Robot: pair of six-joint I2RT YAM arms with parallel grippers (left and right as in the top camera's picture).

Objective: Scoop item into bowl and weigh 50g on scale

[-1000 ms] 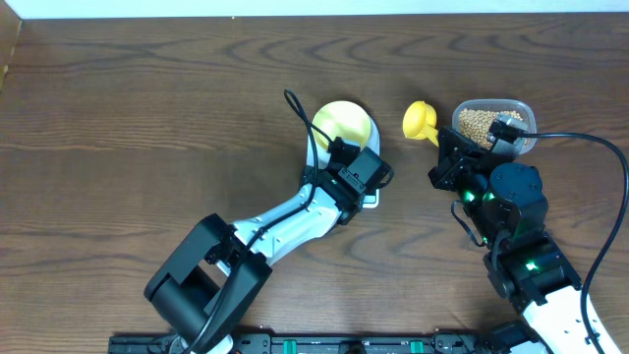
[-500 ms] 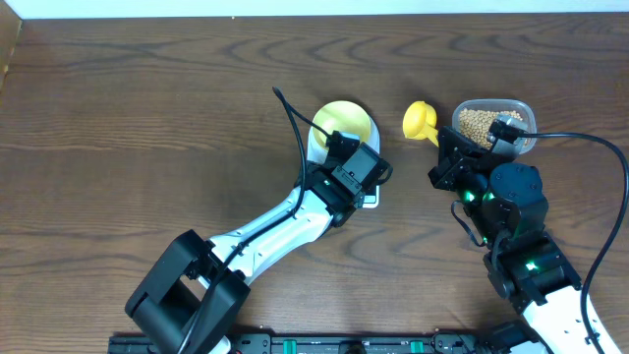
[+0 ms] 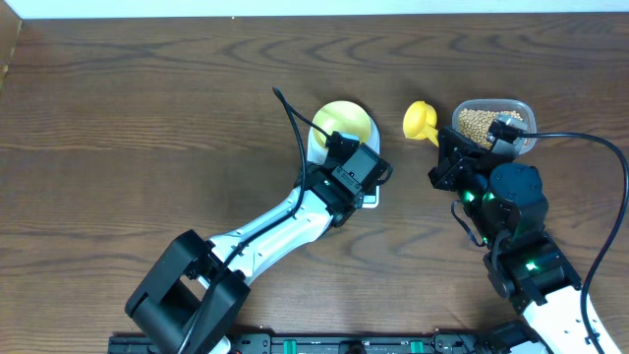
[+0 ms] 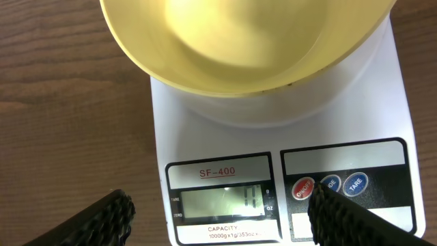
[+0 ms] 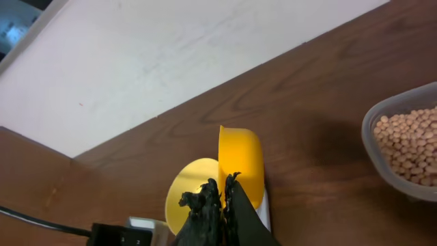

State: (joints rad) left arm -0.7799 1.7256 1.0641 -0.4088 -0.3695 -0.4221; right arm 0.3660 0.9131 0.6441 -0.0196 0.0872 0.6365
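- Item — tan beans (image 3: 479,122), heaped in a clear tub (image 3: 529,116), upper right of the overhead view.
- Bowl (image 4: 239,48), pale yellow-green, sits on the white scale (image 4: 205,137), upper centre of the overhead view. The display is lit, but we cannot read its blurred digits.
- Yellow scoop (image 3: 420,119) lies between bowl and tub. The right gripper (image 5: 222,195) pinches its handle, fingers pressed together.
- Left gripper (image 4: 218,208) hangs over the scale's button edge — jaws spread wide, holding nothing, one finger at each lower corner of its wrist view.
- Brown wooden table (image 3: 147,118) lies under everything.
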